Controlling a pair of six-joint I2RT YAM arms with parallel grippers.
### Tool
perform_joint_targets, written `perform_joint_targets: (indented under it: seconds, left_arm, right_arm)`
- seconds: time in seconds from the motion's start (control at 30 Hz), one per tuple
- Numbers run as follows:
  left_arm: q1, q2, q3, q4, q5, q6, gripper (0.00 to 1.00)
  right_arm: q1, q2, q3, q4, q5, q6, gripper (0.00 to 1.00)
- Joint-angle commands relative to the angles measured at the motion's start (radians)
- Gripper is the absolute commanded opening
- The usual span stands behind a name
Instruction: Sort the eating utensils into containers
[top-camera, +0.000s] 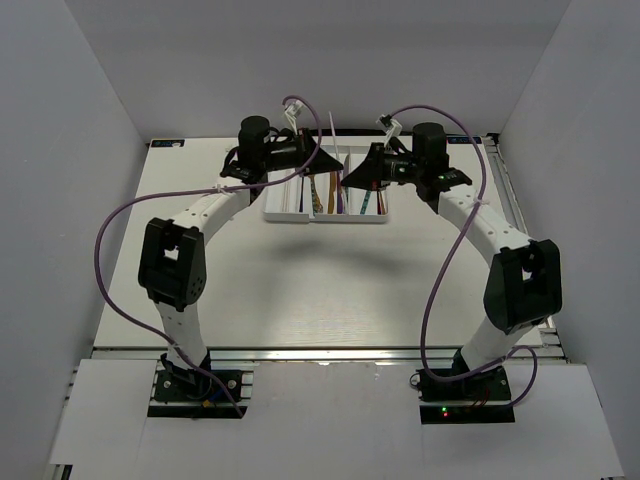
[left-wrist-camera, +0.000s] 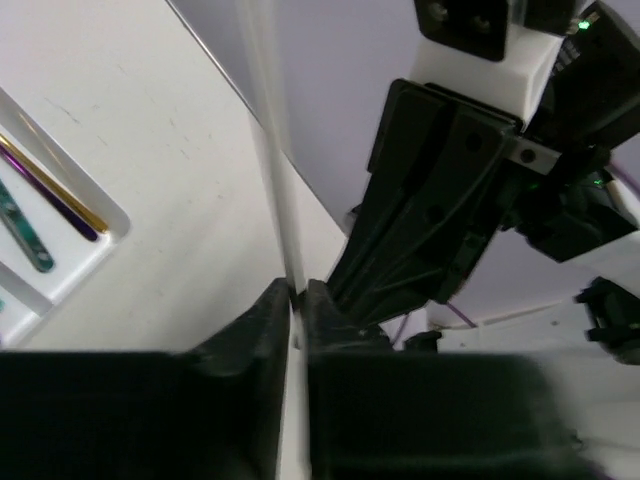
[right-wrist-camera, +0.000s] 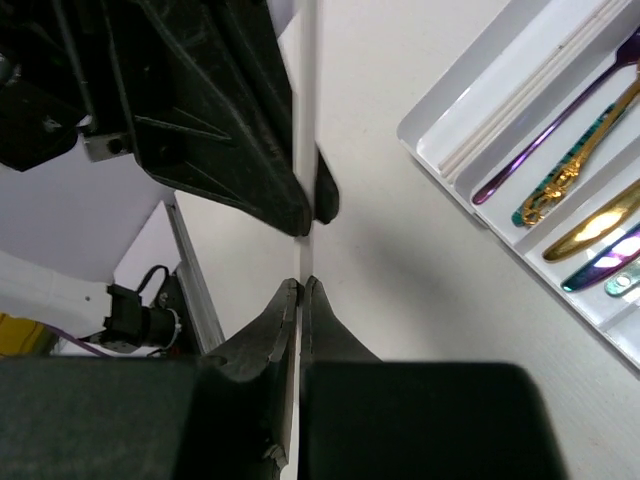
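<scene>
- My left pincer (left-wrist-camera: 297, 295) is narrow. Its two black fingers press a thin white straight stick (left-wrist-camera: 265, 120) from either side.
- My right pincer (right-wrist-camera: 300, 290) is closed down on the same stick, just below the left one. The two grips are near each other but not touching.
- The stick runs past both pincers and is cut off at the top edge of each wrist view. Its lower end is hidden behind blurred black finger bodies, so I cannot tell how long it is.
- From above, both pincers meet over the white rectangular plastic tray (top-camera: 325, 219), which sits at the far middle of the pale table (top-camera: 330, 290). They cover much of the tray's compartments in that view.
- The right wrist view shows only one corner of the tray. An iridescent purple utensil (right-wrist-camera: 550, 135) lies in one long compartment.
- In the same compartment lies a gold utensil with a teal patterned handle (right-wrist-camera: 565, 170).
- A gold knife (right-wrist-camera: 595, 225) lies further in, with purple and teal pieces beyond it cut off by the frame edge.
- The outermost compartment in that view holds pale straight lines. I cannot tell whether they are sticks or ridges.
- The left wrist view catches another tray corner. Slim gold and purple handles (left-wrist-camera: 50, 190) lie side by side there.
- A teal patterned handle (left-wrist-camera: 25, 235) lies beside them. The heads of these utensils are out of frame, so I cannot tell fork, knife or spoon.
</scene>
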Motion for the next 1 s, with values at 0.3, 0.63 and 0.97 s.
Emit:
perform_joint_targets:
  seconds: [0.3,0.63,0.97]
  left_arm:
    - [0.133,0.123,0.272,-0.540,-0.375,0.346,0.00]
    - [0.149,0.409,0.647,-0.772,-0.689,0.630,0.00]
    - [0.149,0.470,0.577,-0.748,-0.708,0.636,0.00]
  right_arm:
    - [-0.166,-0.072,0.015,-0.142,0.126,-0.147,0.88]
    - [-0.372,-0.119,-0.055,-0.308,0.278,-0.396,0.88]
    - [-0.398,-0.127,-0.085,-0.299,0.271,-0.363,0.87]
